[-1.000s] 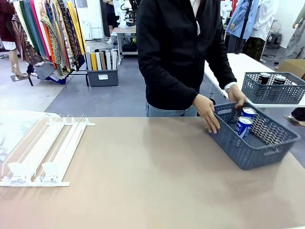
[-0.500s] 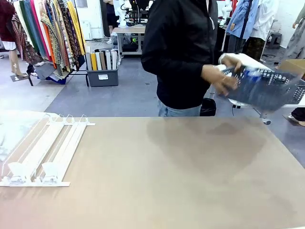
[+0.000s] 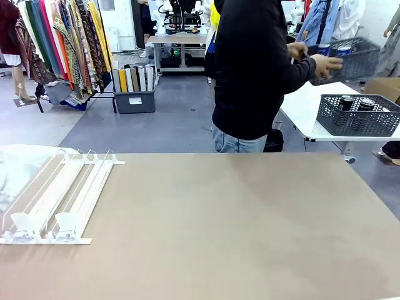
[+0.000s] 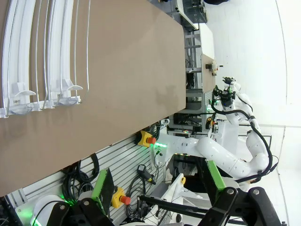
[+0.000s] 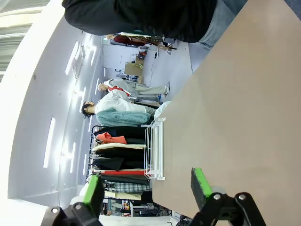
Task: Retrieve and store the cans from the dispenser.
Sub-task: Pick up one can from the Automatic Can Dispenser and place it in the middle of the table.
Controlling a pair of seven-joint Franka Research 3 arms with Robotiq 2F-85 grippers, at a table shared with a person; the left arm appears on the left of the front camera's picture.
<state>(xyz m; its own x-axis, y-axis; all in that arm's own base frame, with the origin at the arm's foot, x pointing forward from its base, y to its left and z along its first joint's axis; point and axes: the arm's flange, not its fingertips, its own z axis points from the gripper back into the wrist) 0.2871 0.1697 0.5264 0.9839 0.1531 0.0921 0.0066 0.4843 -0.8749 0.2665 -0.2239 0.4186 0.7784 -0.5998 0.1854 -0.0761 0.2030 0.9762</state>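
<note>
The dispenser sat at about eight o'clock on the table in the front view, its white rails running long from the near edge toward the far side, front stops at the near end, and every lane looked bare of cans. In the left wrist view the same rack lay up at eleven o'clock from the left gripper, well apart from it, rails running lengthwise away from the stops. That gripper's green-padded fingers stood wide apart, nothing between them. The right gripper had its jaws spread too, empty, and from there the dispenser showed at twelve o'clock, farther off across the bare tabletop.

Over at the far side, the person's hand carried a grey lattice basket at two o'clock, off the table altogether; blur hid what was inside. On a white side table, at three o'clock, a second basket held black cans.

By my reading, the left arm was the nearer one to the rack, so any reach into those lanes would fall to it, coming in along the rails from the stop end. With no can in the lanes, though, there seemed nothing to pick yet.
</note>
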